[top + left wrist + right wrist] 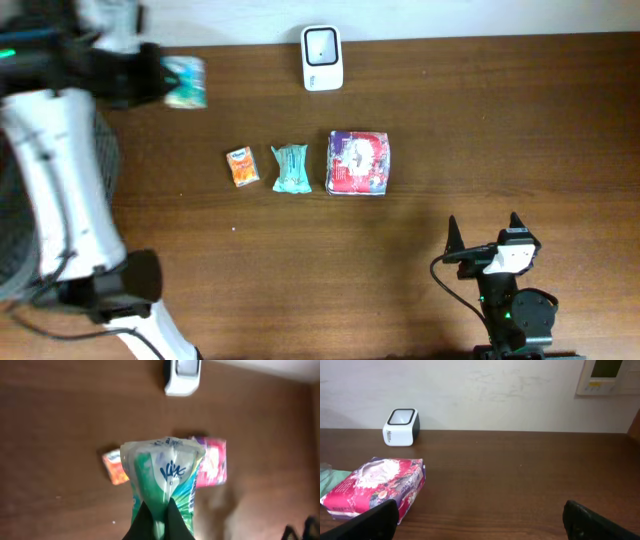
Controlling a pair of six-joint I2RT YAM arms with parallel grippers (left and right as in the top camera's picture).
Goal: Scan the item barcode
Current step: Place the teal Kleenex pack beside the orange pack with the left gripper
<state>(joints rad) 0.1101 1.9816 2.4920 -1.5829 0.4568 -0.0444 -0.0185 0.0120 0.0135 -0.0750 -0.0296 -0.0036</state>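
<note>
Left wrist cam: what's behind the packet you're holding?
An orange packet peeks out left of it and a pink pack right, both on the table. The held packet, pinched by the left gripper, covers the teal packet lying between them.

Obstacles: teal pouch [291, 168] just left of red pack [358, 162], orange packet [242, 166] further left, narrow gaps between | scanner [321, 58] behind red pack, wide lane between | Free: bare counter [500, 120] right of red pack and in front of it, up to right end effector [483, 232].
</note>
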